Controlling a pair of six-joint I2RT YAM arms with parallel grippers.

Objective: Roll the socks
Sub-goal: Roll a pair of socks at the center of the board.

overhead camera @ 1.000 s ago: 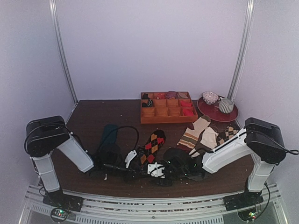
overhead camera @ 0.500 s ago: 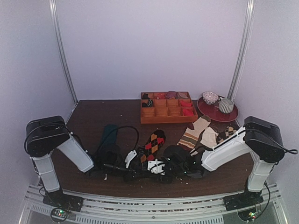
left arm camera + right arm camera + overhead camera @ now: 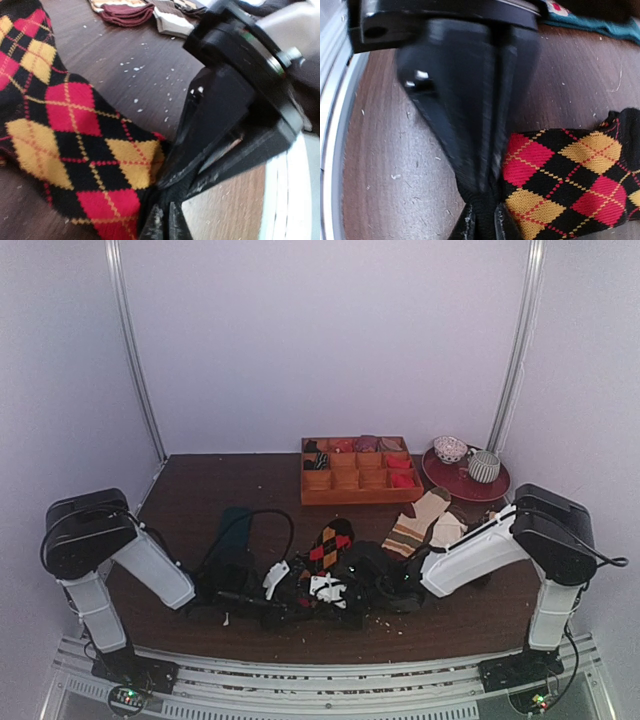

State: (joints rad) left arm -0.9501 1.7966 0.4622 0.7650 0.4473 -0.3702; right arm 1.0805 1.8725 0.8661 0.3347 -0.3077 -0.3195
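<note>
A black sock with red and orange argyle diamonds (image 3: 326, 544) lies on the brown table, its near end at the two grippers. My left gripper (image 3: 297, 596) is shut on the sock's black cuff edge, as the left wrist view shows (image 3: 165, 224), with the sock (image 3: 65, 125) spread to its left. My right gripper (image 3: 318, 596) is shut on the same black cuff in the right wrist view (image 3: 484, 222), with the sock (image 3: 570, 175) to its right. The two grippers meet tip to tip. I cannot pick out a second argyle sock.
A dark teal sock (image 3: 235, 532) lies left of the argyle sock. Brown-and-beige socks (image 3: 418, 525) lie to the right. A wooden compartment tray (image 3: 360, 485) and a red plate (image 3: 490, 488) with cups stand at the back. The table's near edge is just in front of the grippers.
My right arm has moved left, bringing its gripper up against the left gripper. The left arm has shifted slightly left. The sock's near end has moved left with them.
</note>
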